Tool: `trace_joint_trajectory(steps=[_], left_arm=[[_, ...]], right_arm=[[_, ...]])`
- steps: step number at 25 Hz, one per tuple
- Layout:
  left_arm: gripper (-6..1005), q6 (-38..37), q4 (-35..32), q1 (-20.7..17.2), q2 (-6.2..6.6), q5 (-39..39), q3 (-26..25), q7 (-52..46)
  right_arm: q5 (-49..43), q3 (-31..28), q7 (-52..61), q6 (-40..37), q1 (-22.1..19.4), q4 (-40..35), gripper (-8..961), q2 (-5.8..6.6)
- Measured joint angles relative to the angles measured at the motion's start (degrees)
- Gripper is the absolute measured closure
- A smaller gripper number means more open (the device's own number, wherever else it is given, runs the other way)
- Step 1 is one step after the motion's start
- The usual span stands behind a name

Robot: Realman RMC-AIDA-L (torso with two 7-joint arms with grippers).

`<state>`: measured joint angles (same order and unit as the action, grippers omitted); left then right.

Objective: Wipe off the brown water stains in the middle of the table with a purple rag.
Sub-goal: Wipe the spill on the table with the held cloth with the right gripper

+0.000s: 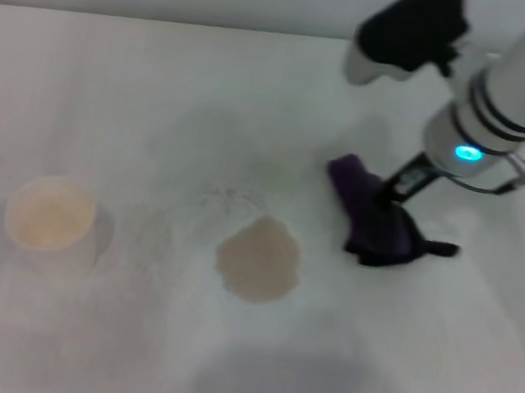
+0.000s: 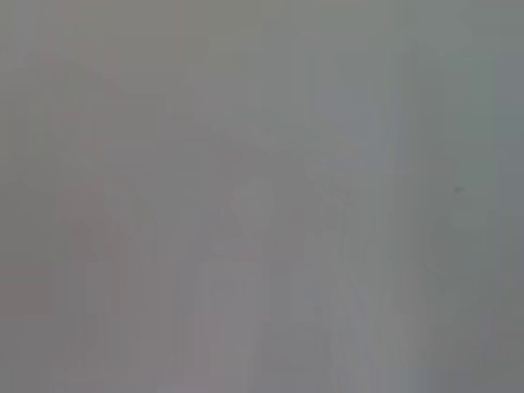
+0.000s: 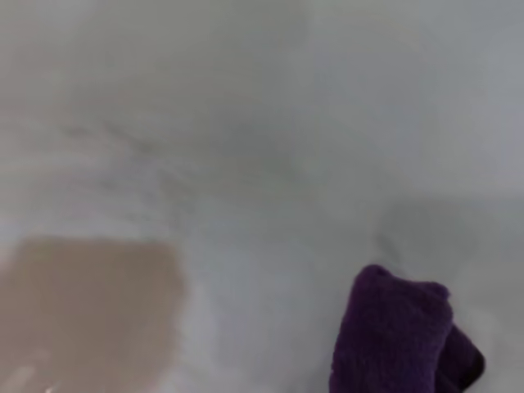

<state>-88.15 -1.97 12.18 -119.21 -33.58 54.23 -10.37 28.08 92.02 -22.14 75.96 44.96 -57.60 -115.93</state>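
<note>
The brown water stain is a roundish tan patch in the middle of the white table. The purple rag lies bunched just right of the stain, a small gap apart from it, with its black tab pointing right. My right gripper comes down from the upper right and is shut on the rag's top. In the right wrist view the stain and the rag both show, apart from each other. The left gripper is out of view; the left wrist view shows only a blank grey surface.
A paper cup with pale liquid stands at the left of the table, well away from the stain. Faint grey smudges lie behind the stain. The table's far edge meets a wall at the top.
</note>
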Motion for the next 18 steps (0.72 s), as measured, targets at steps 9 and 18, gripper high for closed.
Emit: trace_joint_trajectory(steps=[9,18], left_arm=[[107,0.00,0.64,0.57,-0.04,-0.01,0.21,0.42],[108,0.04,0.98,1.26,-0.15,-0.29,0.28,1.95]], right_arm=[[10.32,12.97,-3.59,-4.72,5.43,1.53,831,-0.25],[19.68,27.58,-6.82,-8.36,8.90,1.38,830,-0.26]])
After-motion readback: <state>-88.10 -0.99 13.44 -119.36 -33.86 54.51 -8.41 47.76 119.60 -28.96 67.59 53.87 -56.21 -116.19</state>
